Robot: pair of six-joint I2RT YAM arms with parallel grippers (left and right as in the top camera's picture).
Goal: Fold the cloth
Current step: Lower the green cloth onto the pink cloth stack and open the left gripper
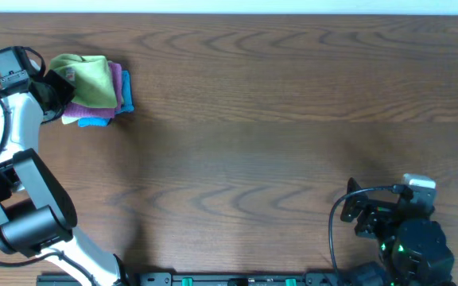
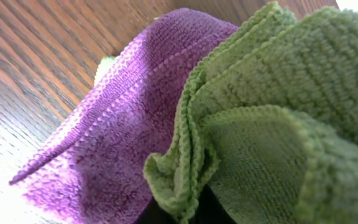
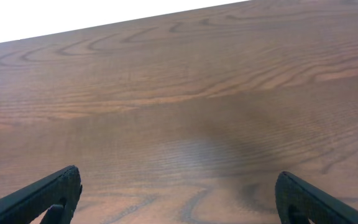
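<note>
The lime-green cloth [image 1: 90, 78] lies folded at the table's far left, on top of a purple cloth [image 1: 118, 79] and a teal cloth [image 1: 126, 91]. My left gripper [image 1: 57, 94] is at the pile's left edge. In the left wrist view the green cloth [image 2: 278, 93] fills the right side, and its bunched hem sits pinched between my dark jaws at the bottom edge [image 2: 182, 214], with the purple cloth [image 2: 117, 130] beside it. My right gripper [image 3: 182, 205] stands open over bare wood near the front right [image 1: 364, 213].
The wooden table [image 1: 253, 119] stretches between the two arms. The left arm's white links [image 1: 22, 199] and the right arm's dark base [image 1: 416, 246] sit along the front edge. The table's far edge runs just behind the pile.
</note>
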